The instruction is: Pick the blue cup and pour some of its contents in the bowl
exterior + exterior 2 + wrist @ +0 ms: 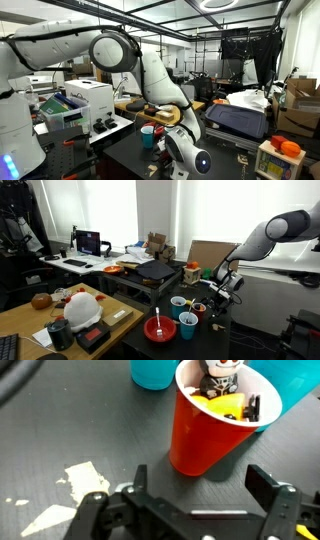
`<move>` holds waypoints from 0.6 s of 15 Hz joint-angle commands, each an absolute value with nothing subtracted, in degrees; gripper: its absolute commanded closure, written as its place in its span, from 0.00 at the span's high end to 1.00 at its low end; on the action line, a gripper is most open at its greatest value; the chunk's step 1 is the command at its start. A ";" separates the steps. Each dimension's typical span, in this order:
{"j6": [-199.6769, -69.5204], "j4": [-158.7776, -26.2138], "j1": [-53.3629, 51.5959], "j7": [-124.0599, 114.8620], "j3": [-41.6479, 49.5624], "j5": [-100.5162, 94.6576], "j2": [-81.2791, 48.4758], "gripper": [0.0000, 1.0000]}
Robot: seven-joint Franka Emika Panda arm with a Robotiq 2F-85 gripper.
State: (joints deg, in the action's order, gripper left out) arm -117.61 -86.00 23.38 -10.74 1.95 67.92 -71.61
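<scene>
In the wrist view a red cup (pixel 215 422) holding small toys stands just ahead of my open gripper (pixel 200 488), between its two black fingers but untouched. One blue cup (pixel 155 372) stands behind it at the top, and another blue cup (pixel 302 382) at the top right. In an exterior view the red bowl (pixel 158 330) sits at the table's near edge, with a blue cup (pixel 188 326) beside it, a second blue cup (pixel 179 306) behind, and the red cup (pixel 200 310). My gripper (pixel 222 290) hangs low by the cups. A blue cup (pixel 147 136) also shows in an exterior view.
A white helmet-like object (pixel 82 308), a black mug (pixel 60 333) and a red box (pixel 97 336) lie on a light wooden table. A monitor (pixel 90 243) stands on the far desk. A white machine (pixel 85 100) stands behind the arm.
</scene>
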 commanded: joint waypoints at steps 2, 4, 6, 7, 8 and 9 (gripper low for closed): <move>-114.95 -88.06 22.11 -11.08 2.70 69.65 -70.28 1.00; -114.60 -87.91 21.62 -11.22 2.67 69.73 -70.46 1.00; -114.26 -87.54 21.11 -11.38 2.63 69.80 -70.70 1.00; -114.26 -87.49 20.86 -11.46 2.66 69.94 -70.71 1.00; -114.19 -87.35 20.68 -11.54 2.67 70.11 -70.78 1.00; -114.12 -87.19 20.45 -11.70 2.70 70.28 -70.89 1.00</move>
